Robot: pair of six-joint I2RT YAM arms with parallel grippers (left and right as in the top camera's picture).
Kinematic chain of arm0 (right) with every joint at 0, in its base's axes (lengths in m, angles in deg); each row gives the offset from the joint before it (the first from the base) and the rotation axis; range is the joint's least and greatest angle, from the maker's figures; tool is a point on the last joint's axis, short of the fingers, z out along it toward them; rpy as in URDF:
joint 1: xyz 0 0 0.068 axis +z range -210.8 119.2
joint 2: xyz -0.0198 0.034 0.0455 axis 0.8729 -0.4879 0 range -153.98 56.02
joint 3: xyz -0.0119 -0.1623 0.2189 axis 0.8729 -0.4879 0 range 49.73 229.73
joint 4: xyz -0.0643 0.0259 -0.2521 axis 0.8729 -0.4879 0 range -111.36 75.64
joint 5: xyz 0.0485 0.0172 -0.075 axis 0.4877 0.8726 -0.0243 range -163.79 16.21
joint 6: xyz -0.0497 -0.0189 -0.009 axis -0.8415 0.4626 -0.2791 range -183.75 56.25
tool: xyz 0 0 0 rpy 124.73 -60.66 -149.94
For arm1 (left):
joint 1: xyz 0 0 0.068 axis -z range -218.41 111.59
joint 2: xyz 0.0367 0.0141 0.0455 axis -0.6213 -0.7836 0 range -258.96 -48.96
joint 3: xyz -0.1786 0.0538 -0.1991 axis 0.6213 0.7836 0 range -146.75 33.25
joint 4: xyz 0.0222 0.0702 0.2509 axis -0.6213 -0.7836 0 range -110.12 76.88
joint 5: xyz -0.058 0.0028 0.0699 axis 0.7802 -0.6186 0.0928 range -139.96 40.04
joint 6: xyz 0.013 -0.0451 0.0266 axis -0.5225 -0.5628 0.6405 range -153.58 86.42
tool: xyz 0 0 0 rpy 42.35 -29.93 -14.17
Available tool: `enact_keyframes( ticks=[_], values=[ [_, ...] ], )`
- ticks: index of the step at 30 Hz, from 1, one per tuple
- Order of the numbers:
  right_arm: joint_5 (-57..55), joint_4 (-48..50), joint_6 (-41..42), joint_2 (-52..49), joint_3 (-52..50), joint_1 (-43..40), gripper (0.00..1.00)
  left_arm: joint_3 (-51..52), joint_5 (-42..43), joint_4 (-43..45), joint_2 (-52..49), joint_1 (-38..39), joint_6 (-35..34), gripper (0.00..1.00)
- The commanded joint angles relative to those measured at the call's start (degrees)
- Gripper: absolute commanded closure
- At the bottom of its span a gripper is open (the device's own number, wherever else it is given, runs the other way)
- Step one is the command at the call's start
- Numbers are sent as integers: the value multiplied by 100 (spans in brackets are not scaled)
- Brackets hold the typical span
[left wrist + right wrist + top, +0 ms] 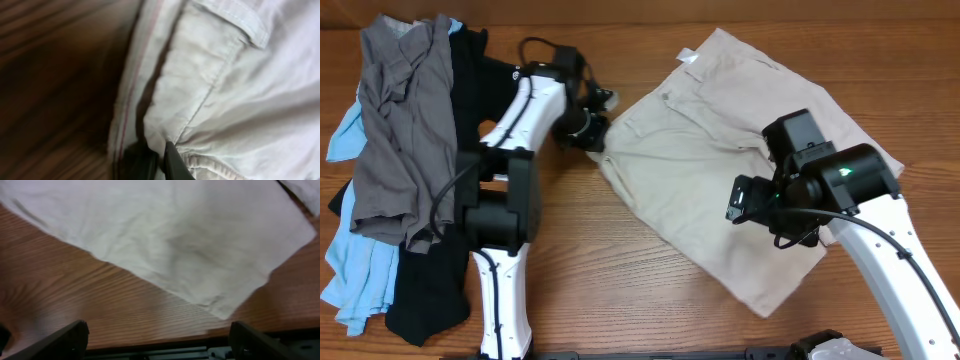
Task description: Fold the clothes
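Left end effector (159, 156) pinches beige shorts (240, 90) at edge.

Pretty sure it's a robotics lab bench, not somebody's house; wood-grain counter (650, 290) fills the view; a left arm (515, 115) and a right arm (892, 250), white links with black joints, stand at the counter's near edge; laundry pile (405, 130) on the counter's left end.
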Motion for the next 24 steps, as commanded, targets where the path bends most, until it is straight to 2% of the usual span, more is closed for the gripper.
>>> enact_keyframes(
  ticks=[1, 5, 7, 12, 16, 19, 20, 24],
  values=[
    [-92, 52, 564, 133, -382, 96, 6, 9, -234, -37, 101, -592, -597, 96],
    [109, 308, 726, 133, -872, 282, 5, 9, -216, 52, 273, -951, -975, 96],
    [385, 761, 765, 133, -1314, 546, 6, 9, -125, 103, 332, -1038, -984, 96],
    [511, 1550, 879, 127, -2347, 1390, 7, 9, -133, 157, 337, -951, -984, 96],
    [459, 1910, 1200, 127, -2682, 2245, 9, 9, -133, 306, 337, -837, -1010, 96],
    [278, 2155, 1834, 125, -2800, 2881, 12, 9, -133, 352, 337, -793, -1029, 96],
    [160, 2302, 2310, 105, -2894, 3198, 16, 9, -133, 361, 337, -789, -1032, 96],
    [-203, 2739, 3016, -83, -3182, 3580, 26, 9, -133, 389, 337, -787, -1161, 96]
  ],
)
